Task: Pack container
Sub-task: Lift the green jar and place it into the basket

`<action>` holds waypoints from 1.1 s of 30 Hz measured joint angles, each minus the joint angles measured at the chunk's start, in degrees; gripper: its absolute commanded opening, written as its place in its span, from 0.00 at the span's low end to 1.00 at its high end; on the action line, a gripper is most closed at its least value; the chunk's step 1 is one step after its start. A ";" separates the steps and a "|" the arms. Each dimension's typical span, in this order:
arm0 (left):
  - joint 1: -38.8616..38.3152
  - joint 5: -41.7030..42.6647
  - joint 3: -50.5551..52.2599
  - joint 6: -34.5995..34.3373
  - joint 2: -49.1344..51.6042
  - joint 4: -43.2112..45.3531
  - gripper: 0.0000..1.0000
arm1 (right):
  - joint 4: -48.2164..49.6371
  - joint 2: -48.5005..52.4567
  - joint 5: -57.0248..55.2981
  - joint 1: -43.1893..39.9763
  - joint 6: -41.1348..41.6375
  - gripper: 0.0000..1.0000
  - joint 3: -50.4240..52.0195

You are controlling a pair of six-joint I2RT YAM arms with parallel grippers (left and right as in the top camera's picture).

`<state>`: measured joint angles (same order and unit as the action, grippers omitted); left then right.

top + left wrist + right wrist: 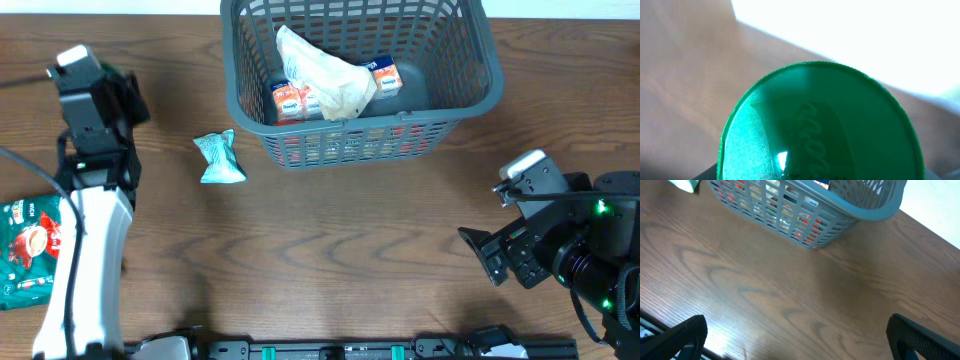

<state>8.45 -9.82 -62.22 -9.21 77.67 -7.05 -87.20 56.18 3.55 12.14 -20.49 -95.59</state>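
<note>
The dark grey lattice container (355,128) stands at the back middle of the table and holds a crumpled white bag (322,72) and small orange cartons (288,100). It also shows in the right wrist view (875,213). My left gripper (112,92) is at the far left, well away from the container. A round green lid (820,125) fills the left wrist view right at the jaws, and the fingers themselves are hidden. My right gripper (490,255) is open and empty above bare wood (795,330), in front and to the right of the container.
A small teal packet (218,158) lies on the table left of the container. A red and green pouch (30,248) lies at the left edge beside my left arm. A black rail runs along the front edge.
</note>
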 measured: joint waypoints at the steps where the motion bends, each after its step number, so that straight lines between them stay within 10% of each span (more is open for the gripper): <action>1: -1.05 0.00 -1.73 0.94 -1.33 0.00 0.26 | 0.00 0.00 0.00 0.00 0.00 0.99 0.00; 23: -30.97 7.06 -11.17 13.14 -0.92 -5.66 0.27 | 0.00 0.00 0.00 0.00 0.00 0.99 0.00; 27: -31.39 7.72 -11.17 13.60 2.12 -6.25 0.95 | 0.00 0.00 0.02 0.00 0.00 0.99 0.00; 33: -31.45 6.99 -11.17 13.77 -0.92 -6.08 0.99 | 0.00 0.00 0.02 0.00 0.00 0.99 0.00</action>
<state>-23.00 -2.83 -73.38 4.56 76.75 -13.13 -87.20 56.18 3.57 12.14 -20.49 -95.59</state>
